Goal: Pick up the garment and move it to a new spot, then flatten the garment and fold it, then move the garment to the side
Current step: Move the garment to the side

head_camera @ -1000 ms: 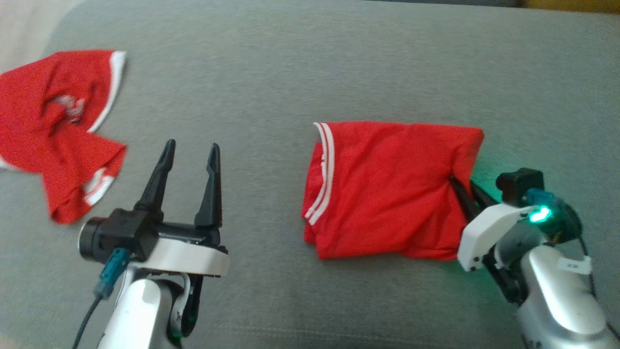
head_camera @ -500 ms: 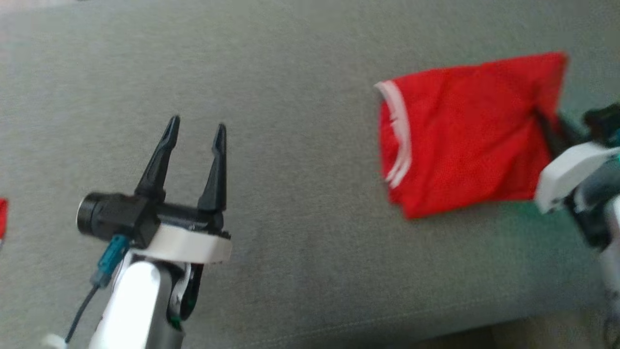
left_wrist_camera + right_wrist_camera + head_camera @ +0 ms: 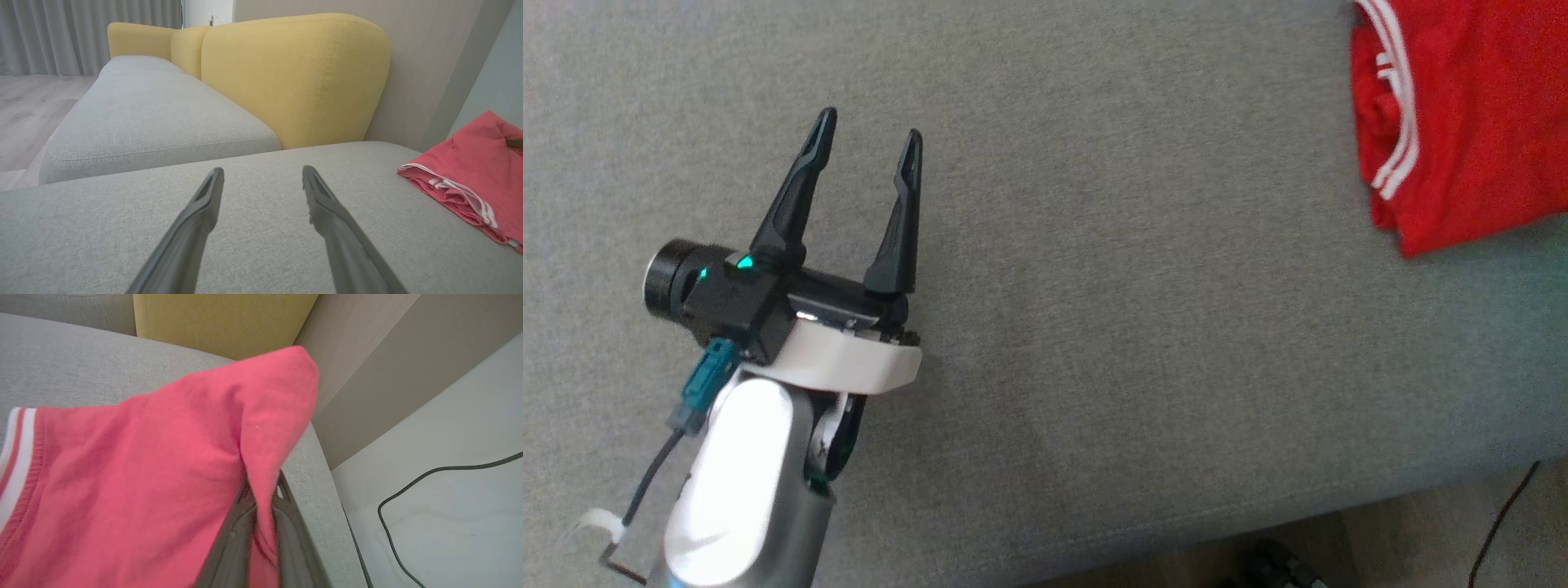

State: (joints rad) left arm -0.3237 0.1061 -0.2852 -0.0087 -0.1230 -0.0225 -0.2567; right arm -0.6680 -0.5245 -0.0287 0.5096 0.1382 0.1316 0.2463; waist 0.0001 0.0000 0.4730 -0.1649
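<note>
Dragged rightward, garment (image 3: pixel 1470 106) stays pinched in right jaws; left jaws spread.

A matt red cloth garment (image 3: pixel 1470 122), trimmed in white ribbing, lies at the head view's upper right on a sofa seat (image 3: pixel 1135 286) of coarse grey weave. The left gripper (image 3: pixel 870 124) is matt black plastic, its forearm (image 3: pixel 735 482) shell glossy white. In the left wrist view, a yellow backrest (image 3: pixel 294 77) shows stitched fabric; the floor (image 3: pixel 24 106), pale wood grain.
</note>
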